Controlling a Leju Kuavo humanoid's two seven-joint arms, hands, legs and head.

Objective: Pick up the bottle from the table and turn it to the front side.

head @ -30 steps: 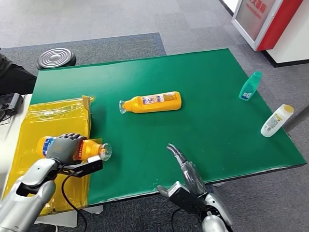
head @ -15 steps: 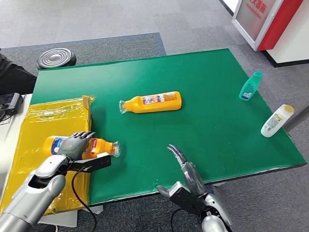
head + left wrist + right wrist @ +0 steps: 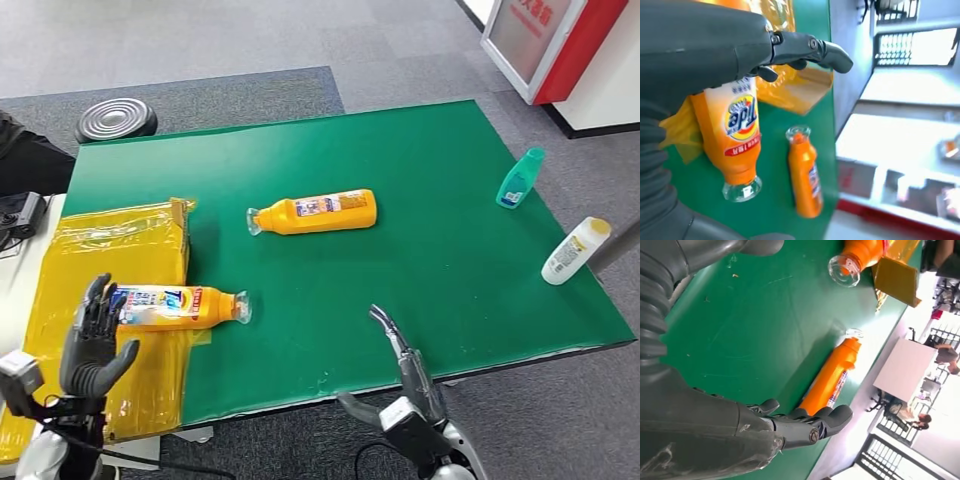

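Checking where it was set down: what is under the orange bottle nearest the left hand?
The orange bottle lies on its side, its body on the yellow bag and its clear cap end over the green table. What the bag covers beneath it cannot be seen.

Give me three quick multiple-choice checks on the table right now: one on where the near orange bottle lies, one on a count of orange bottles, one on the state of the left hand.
1. Where does the near orange bottle lie?
A. upright at the table's far edge
B. on its side, body on the yellow bag, cap over the green table
C. on the floor

2. How many orange bottles are on the table?
A. one
B. two
C. four

3. What is the left hand doing?
A. open, holding nothing
B. gripping the bottle
C. pressing the teal bottle

Answers: 1 B, the head view shows it lying across the bag's edge. 2 B, the second orange bottle lies mid-table. 3 A, its fingers are spread beside the bottle's base.
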